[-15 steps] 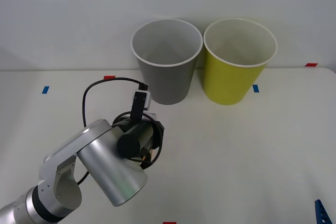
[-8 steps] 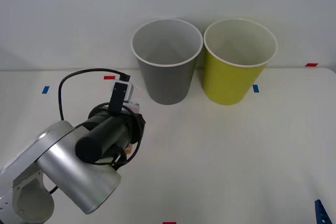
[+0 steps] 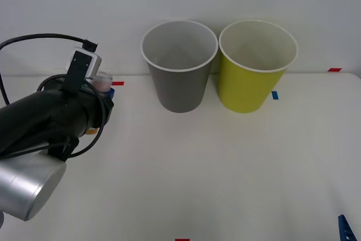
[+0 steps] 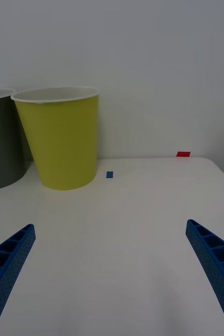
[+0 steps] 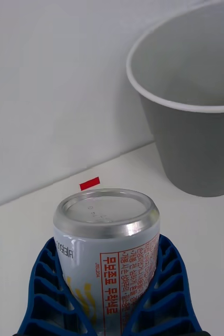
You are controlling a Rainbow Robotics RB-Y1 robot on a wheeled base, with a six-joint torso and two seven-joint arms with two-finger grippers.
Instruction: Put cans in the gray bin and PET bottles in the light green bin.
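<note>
Bins stand side by side on the white table, the gray bin beside the light green bin. Left gripper clamps the can upright between its blue fingers, the gray bin just ahead. Right gripper hangs spread wide, nothing between its jaws.

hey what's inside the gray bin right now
The gray bin shows only its pale inner wall from the front view; its near wall covers the bottom, so that part can't be judged. The can is clamped in the left tool, outside the bin.
</note>
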